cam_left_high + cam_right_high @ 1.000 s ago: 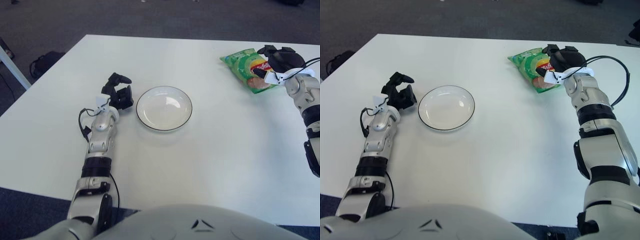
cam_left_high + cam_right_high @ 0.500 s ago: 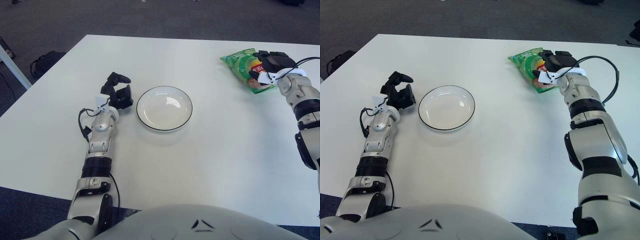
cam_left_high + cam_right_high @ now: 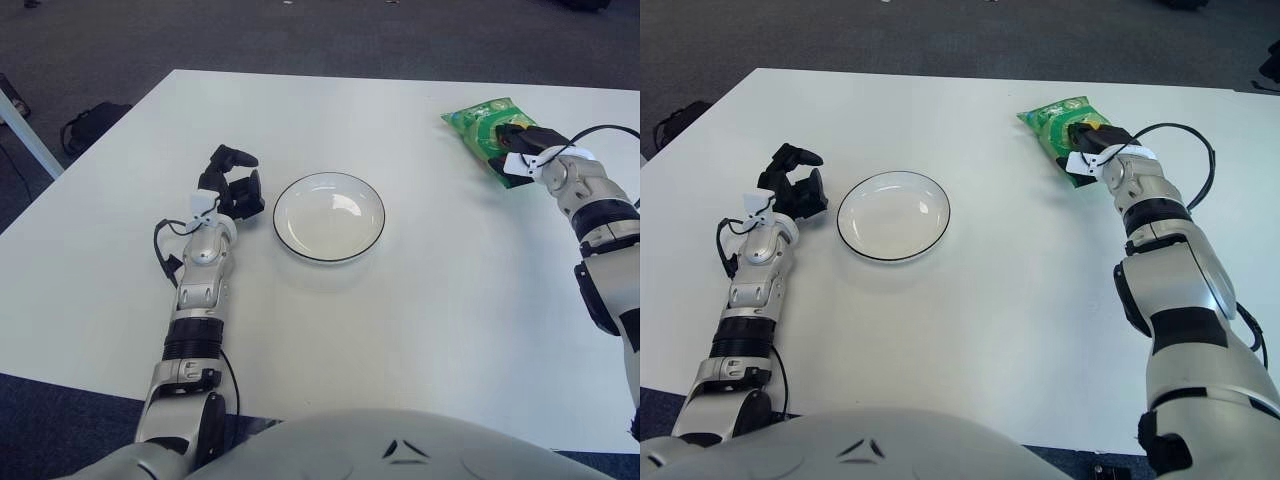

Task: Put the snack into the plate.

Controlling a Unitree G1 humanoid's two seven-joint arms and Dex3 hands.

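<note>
A green snack bag point(image 3: 478, 122) lies flat on the white table at the far right. My right hand point(image 3: 520, 148) is over the bag's near right edge, its black fingers spread wide and hiding that part. An empty white plate point(image 3: 292, 238) with a dark rim stands in the middle of the table, well to the left of the bag. My left hand point(image 3: 232, 186) is parked on the table just left of the plate, fingers relaxed and holding nothing.
The white table point(image 3: 400, 330) reaches to the far edge and the right edge, close behind the bag. Dark carpet lies beyond. A dark bag point(image 3: 88, 125) sits on the floor off the table's left side.
My right hand has come down over the bag, and its fingers have opened wider. The bag, plate and left hand stayed where they were.
</note>
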